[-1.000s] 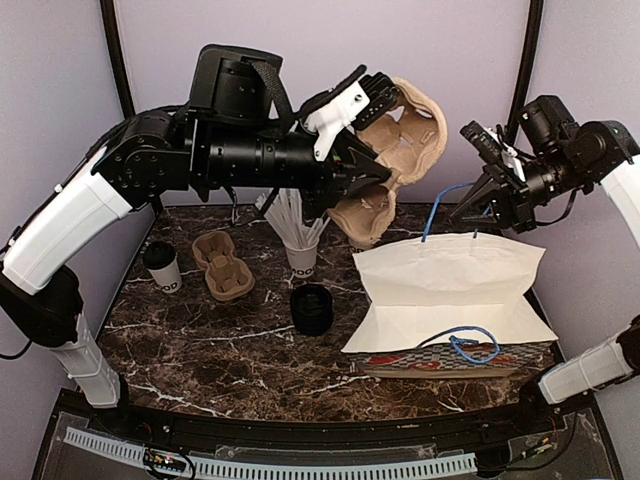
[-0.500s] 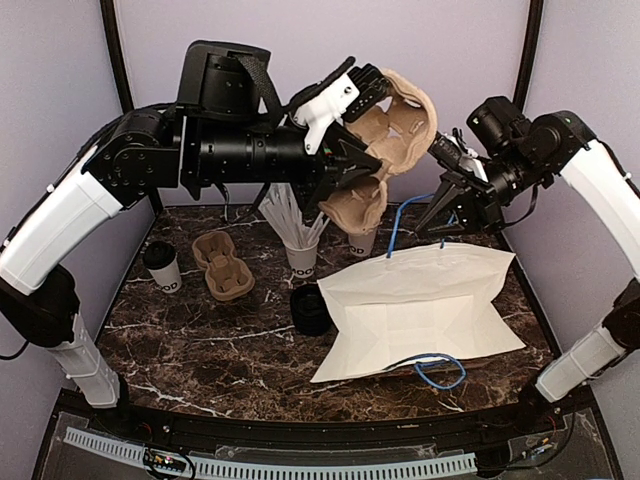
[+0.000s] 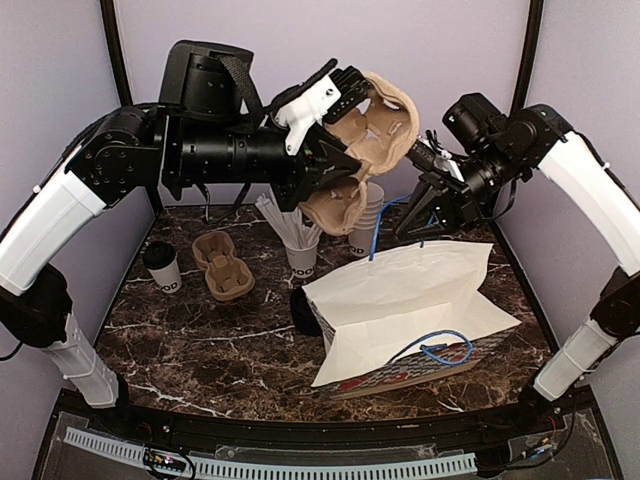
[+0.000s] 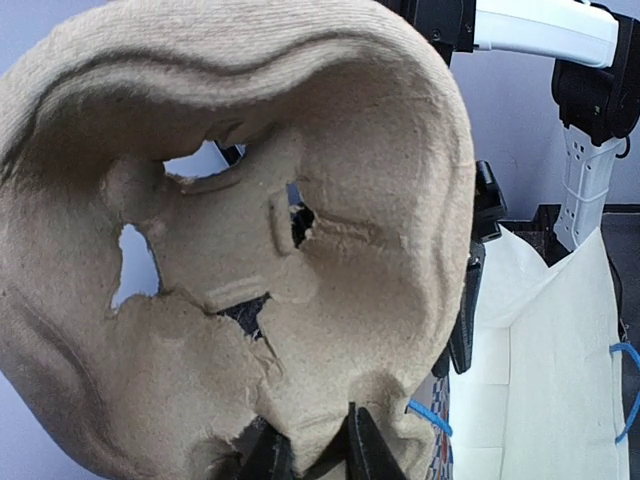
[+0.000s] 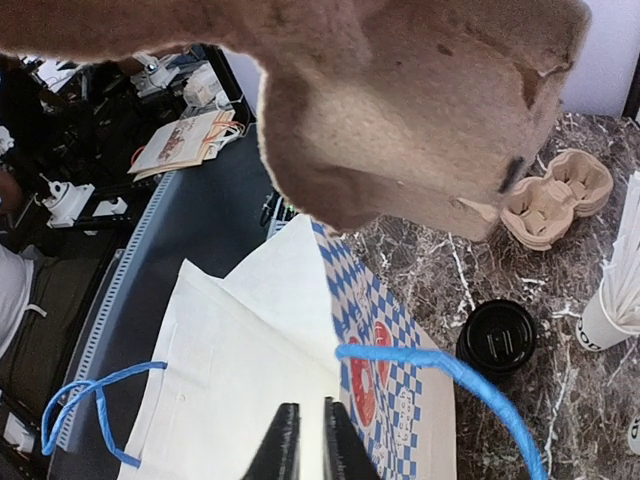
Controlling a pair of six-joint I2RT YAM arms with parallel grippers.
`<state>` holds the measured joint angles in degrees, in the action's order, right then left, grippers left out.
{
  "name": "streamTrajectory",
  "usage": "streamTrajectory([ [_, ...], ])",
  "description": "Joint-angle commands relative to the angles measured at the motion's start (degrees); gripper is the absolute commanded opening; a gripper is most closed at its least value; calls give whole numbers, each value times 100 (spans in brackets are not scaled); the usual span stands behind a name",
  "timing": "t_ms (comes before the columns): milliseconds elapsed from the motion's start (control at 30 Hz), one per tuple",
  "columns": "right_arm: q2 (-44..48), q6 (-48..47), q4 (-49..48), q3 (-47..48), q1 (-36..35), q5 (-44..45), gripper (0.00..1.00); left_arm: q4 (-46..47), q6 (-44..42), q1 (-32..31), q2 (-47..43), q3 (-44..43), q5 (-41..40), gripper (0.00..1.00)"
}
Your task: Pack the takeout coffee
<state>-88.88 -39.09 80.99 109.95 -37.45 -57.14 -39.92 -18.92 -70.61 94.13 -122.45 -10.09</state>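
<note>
Your left pincer (image 4: 312,448) is clamped on the narrow middle of the brown moulded-pulp cup carrier (image 3: 385,130). It holds the carrier tilted in the air above the rear of the dark marble desk (image 3: 200,340).

Your right pincer (image 5: 305,425) hangs above the white paper bag with the blue-checked side (image 3: 400,295). Its fingers stand almost together, with a thin slit between them. One blue cord handle (image 5: 440,370) arches just past the tips, so you cannot tell whether it is pinched. The bag hangs in the air from your right pincer by its blue handle, right of centre.

The small white paper cup with dark lettering (image 3: 163,272) stands upright at the left rear, with its round black plastic lid (image 3: 158,254) on top. It is just beside a second pulp carrier (image 3: 222,265) and well apart from the bag. A separate round black lid (image 5: 497,338) lies by the bag's left corner, near the white cup of straws (image 3: 300,255).
</note>
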Motion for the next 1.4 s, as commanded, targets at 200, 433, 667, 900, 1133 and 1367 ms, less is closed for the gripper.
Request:
streamTrajectory([
  [200, 122, -97, -457, -580, 126, 1813, 42, -16, 138, -14, 141, 118, 640, 17],
  [433, 466, -173, -722, -867, 544, 2474, 71, 122, 179, -14, 262, 208, 950, 16],
  [667, 723, -509, -704, -959, 839, 2613, 86, 417, 107, -14, 371, 228, 1204, 16],
  [900, 824, -1173, -530, -1484, 845, 2595, 89, 676, 139, -14, 281, 293, 1260, 16],
  [1133, 748, -1688, -365, -1736, 845, 1632, 86, 1041, 267, -14, -222, 941, 1150, 16],
  [1367, 559, -1874, -328, -1303, 851, 563, 85, 1359, 299, -14, -712, 1507, 839, 16],
])
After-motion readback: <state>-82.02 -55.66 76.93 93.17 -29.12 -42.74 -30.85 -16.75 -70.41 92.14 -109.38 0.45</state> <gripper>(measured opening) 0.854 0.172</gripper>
